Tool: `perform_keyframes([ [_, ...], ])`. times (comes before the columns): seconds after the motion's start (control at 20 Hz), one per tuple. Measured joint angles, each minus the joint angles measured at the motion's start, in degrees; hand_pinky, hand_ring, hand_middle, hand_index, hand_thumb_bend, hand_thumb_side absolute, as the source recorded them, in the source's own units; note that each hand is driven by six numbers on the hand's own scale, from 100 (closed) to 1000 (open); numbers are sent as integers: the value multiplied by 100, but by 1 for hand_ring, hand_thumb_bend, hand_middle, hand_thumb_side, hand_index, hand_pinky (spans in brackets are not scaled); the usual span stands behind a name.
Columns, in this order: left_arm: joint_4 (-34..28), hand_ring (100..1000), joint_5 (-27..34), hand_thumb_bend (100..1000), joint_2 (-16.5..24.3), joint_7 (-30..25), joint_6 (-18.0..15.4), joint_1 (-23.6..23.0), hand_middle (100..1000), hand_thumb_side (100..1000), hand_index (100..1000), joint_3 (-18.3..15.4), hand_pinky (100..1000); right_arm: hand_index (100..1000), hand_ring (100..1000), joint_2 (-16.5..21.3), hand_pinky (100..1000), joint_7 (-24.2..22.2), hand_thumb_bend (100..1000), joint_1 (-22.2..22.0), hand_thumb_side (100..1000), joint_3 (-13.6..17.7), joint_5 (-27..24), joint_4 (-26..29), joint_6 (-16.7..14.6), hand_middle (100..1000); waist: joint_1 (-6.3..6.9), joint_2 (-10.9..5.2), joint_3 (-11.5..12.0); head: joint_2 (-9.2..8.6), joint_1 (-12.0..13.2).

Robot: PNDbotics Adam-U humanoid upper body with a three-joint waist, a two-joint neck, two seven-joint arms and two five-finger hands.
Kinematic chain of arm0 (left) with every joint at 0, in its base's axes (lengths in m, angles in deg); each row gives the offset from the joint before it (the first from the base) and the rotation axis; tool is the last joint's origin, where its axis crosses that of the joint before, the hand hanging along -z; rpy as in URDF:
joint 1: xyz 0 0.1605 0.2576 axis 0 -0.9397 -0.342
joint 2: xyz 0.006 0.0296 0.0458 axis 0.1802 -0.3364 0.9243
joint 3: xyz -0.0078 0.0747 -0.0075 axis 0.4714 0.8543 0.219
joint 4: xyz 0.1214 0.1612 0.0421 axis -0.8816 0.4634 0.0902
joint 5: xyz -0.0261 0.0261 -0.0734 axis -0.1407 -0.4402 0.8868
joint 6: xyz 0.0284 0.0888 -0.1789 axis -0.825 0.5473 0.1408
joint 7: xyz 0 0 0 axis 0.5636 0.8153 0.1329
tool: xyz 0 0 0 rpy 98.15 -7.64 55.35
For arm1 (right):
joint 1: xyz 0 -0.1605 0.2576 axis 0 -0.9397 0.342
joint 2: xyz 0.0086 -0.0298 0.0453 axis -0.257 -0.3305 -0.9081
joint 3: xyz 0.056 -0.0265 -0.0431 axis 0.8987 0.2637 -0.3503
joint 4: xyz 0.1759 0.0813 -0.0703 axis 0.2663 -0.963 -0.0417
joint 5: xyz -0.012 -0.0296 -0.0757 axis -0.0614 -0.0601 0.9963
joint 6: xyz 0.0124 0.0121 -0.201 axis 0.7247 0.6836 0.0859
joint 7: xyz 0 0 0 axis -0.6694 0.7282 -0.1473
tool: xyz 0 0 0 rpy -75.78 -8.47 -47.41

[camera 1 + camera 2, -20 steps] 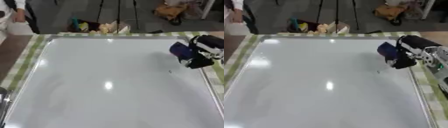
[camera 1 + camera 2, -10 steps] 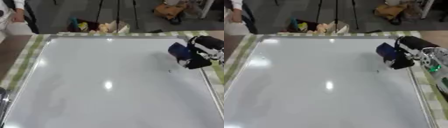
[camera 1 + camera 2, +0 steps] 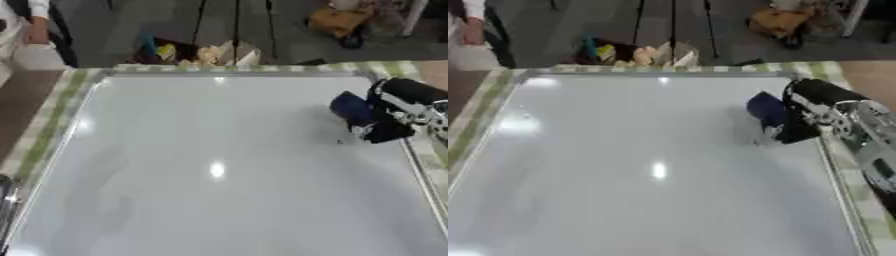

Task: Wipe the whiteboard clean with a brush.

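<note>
Your right hand [image 3: 389, 117] sits at the whiteboard's [image 3: 210, 165] far right edge, fingers curled around the dark blue brush [image 3: 352, 108], which is held a little above the board surface just inside the frame, green-striped cloth [image 3: 48, 117] bordering the tabletop.

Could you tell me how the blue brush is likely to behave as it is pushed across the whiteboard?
The brush looks small and rounded in the right hand, so probably light. The whiteboard is glossy, with glare spots, so it should glide easily and may skid. It seems to keep its shape, so likely fairly stiff.
</note>
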Motion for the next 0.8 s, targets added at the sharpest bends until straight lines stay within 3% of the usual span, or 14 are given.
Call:
perform_keyframes([
  [0.8,0,825,0,218,-41,0,0,2,755,986,770,0,696,147,547,-92,579,-48,100,-5,456,-62,1,-172,-127,403,0,7,11,1,1],
])
